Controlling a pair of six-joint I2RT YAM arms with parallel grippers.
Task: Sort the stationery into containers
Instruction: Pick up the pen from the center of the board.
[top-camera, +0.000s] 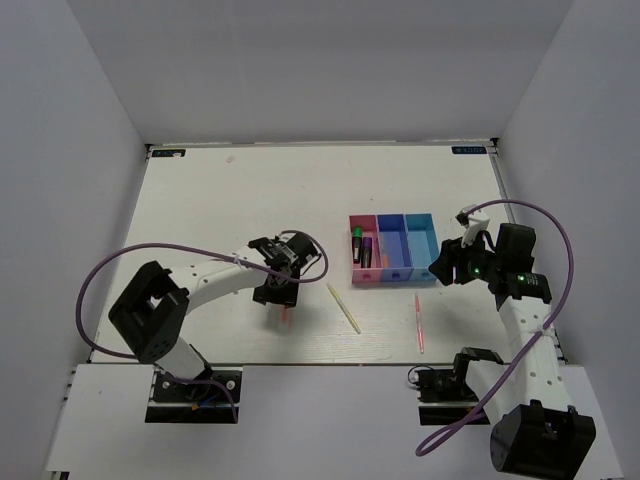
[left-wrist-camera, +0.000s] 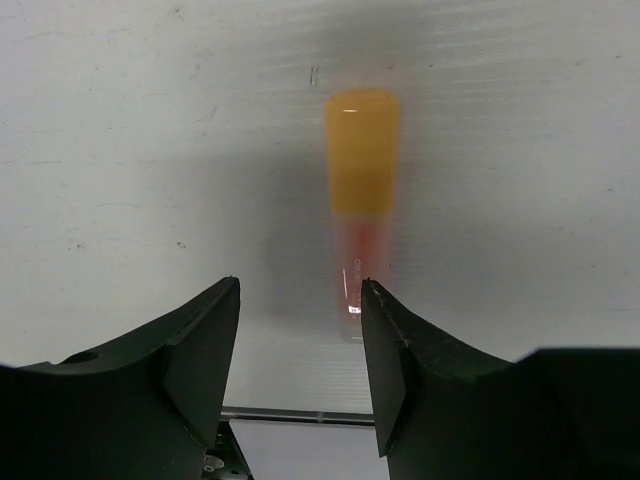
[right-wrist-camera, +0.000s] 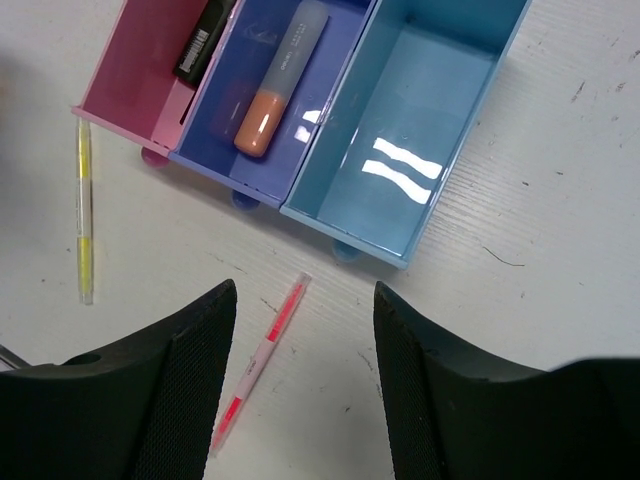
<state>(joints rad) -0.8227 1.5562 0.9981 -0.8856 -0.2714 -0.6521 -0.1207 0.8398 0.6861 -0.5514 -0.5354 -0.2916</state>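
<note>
Left claw: wide, nothing in it, hovering low over the highlighter. Highlighter: flat on the table, orange cap pointing away. Its barrel runs out beyond the tips, nearer the right-hand finger than the middle of the gap.

Step in hand, by the look of it: picking up that highlighter.

- Leave the wrist turn alone; barrel already crosswise to the closing line.
- Slide a little sideways to centre the barrel in the gap.
- Reach forward so the pads take the middle of the barrel, not the pale tail.
- Go down almost to the table, then close slowly, since a round barrel may roll or squirt out.
- Lift straight up before swinging toward the bins, well apart to the right.

Right claw: also wide and empty, just right of the bins, behind and to the right of the red pen. Yellow pen off to one side, near the pink bin. Keep the two arms from crowding at the bins.
</note>
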